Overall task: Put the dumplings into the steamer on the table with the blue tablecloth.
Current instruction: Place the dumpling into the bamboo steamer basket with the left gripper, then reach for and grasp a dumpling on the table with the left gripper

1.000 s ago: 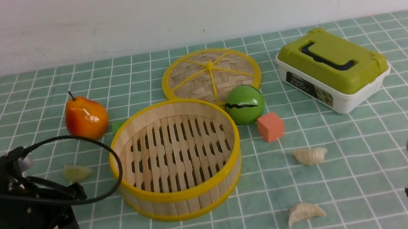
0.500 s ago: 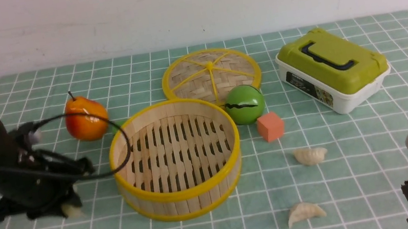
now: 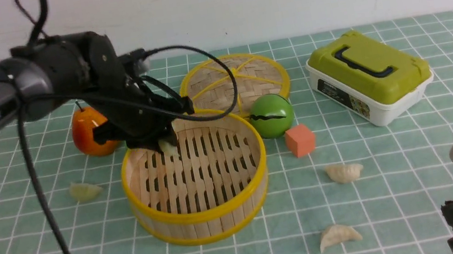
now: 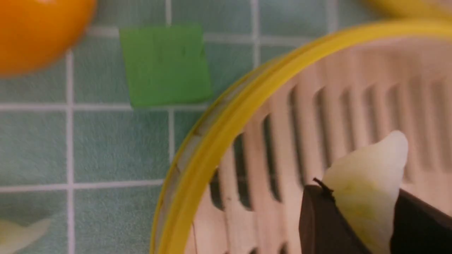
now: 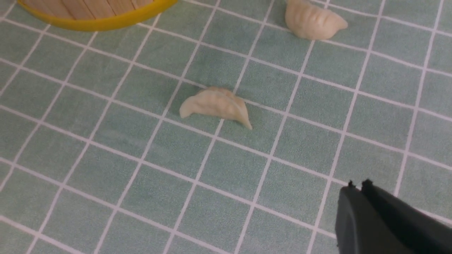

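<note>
1. Bamboo slats on the floor of the steamer (image 3: 206, 224) lie bare. No dumpling rests inside yet, so none of the four is delivered.
2. The left gripper (image 3: 164, 141) has its jaws narrowed onto a pale yellow-green dumpling (image 4: 367, 183). It holds it over the steamer's far-left part, just inside the yellow rim (the left wrist view shows slats directly beneath it). By my reading, the step in hand is letting this first one go.
3. Three others lie on the blue tablecloth (image 3: 22, 253):
   - a second yellow-green dumpling (image 3: 85, 191), left of the steamer and nearer the camera than the pear (image 3: 94, 130);
   - a cream dumpling (image 3: 344, 172), right of the steamer;
   - a nearer cream dumpling (image 3: 339, 235), close to the front edge.
4. The right gripper (image 5: 358, 187) hangs above the cloth near the two cream dumplings, its jaws pressed together on nothing.
5. Containers: the steamer is open, and its woven lid (image 3: 233, 80) lies flat on the cloth behind it. The green lunch box (image 3: 370, 75) at far right is closed, so its contents cannot be seen.
</note>
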`<control>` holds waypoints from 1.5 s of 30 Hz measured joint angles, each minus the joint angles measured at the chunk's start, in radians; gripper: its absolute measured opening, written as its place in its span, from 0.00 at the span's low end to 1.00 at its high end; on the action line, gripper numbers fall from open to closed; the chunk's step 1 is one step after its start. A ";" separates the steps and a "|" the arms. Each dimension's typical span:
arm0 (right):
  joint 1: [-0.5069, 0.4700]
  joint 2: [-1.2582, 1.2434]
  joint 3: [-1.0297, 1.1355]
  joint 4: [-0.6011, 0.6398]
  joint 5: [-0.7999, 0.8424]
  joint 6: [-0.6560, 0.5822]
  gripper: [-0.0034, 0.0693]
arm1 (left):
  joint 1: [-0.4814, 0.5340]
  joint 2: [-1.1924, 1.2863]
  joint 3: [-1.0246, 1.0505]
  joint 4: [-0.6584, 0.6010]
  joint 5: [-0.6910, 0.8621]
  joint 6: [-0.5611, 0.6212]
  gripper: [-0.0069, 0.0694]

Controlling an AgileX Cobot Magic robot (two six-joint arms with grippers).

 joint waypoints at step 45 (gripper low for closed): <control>0.000 0.000 0.000 0.008 -0.014 -0.030 0.11 | 0.260 -0.045 0.245 0.133 -0.121 -0.393 0.55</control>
